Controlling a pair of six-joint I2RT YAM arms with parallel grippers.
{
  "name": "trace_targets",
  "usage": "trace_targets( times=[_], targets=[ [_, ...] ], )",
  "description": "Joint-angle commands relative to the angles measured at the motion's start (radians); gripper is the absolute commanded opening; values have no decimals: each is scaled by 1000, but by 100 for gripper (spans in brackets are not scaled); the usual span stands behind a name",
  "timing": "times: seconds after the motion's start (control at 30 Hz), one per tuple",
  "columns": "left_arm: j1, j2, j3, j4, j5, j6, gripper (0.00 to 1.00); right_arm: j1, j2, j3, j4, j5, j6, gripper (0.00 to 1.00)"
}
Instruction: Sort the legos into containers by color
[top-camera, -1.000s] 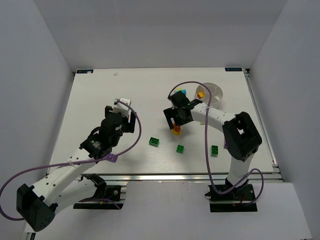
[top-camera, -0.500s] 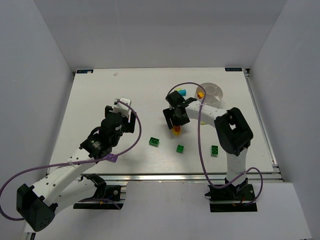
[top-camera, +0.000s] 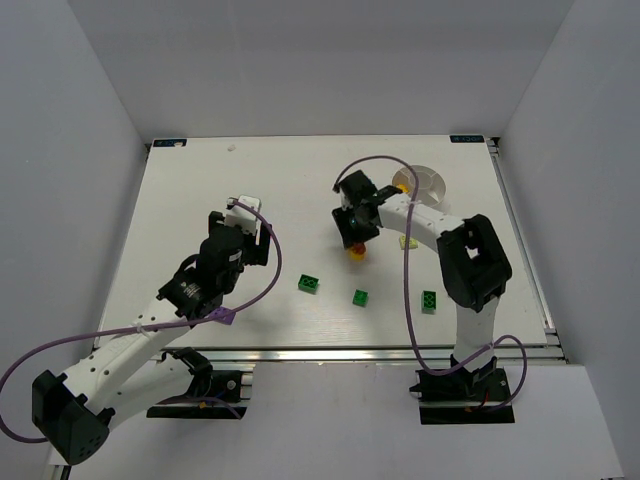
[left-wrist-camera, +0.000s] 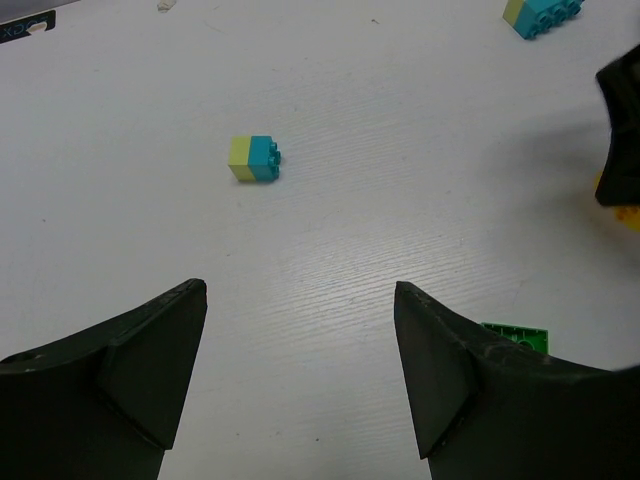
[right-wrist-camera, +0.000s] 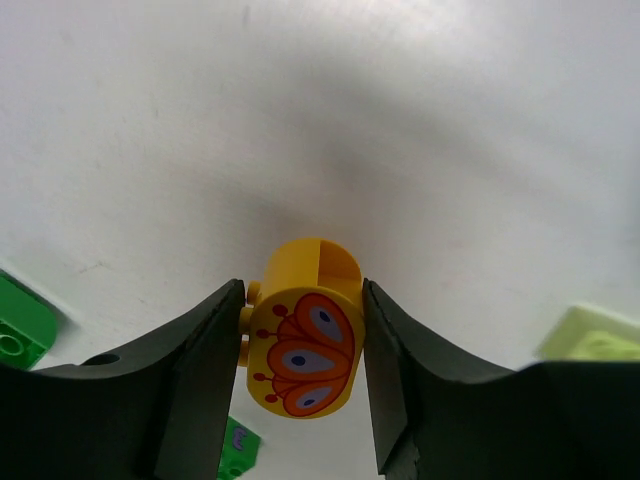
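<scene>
Two fingers of my right gripper (right-wrist-camera: 302, 288) press against opposite sides of a rounded yellow-orange plastic piece (right-wrist-camera: 300, 350), glossy, printed with an orange butterfly pattern, so those jaws are closed on it, just right of centre in the overhead view; whether it rests on the table I cannot tell. My left gripper (left-wrist-camera: 300, 290) is spread wide with nothing between its dark, matte fingers; ahead of it lies a studded pale-yellow and cyan brick (left-wrist-camera: 253, 158). Three green studded bricks (top-camera: 310, 284) (top-camera: 360, 297) (top-camera: 429, 300) lie along the lower middle; a pale yellow-green brick (right-wrist-camera: 590, 335) sits at the right edge of my right wrist view. The round white plastic bowl (top-camera: 438, 185) stands upper right, partly behind my right arm. The white table (top-camera: 200, 200) shows a faint grain; pale grey walls enclose it.
</scene>
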Motion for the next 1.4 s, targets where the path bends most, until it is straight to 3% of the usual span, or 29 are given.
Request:
trace_targets(
  times=[0.0,0.23,0.4,0.7,1.17,1.37],
  targets=[
    [0,-21,13,13,-2,6,85,-71,-134,146,19,12,-123,7],
    [0,-26,13,16,3,7,85,-140,-125,295,-2,158,-237,4],
    [0,-21,13,15,6,7,85,-142,-61,387,10,403,-294,4],
    [0,-29,13,16,9,9,85,-145,-1,386,152,652,-363,3],
    [0,-34,13,16,17,10,85,-148,94,417,222,706,-394,5],
    [0,-33,13,16,18,10,85,-162,77,395,252,557,-348,5]
  ],
)
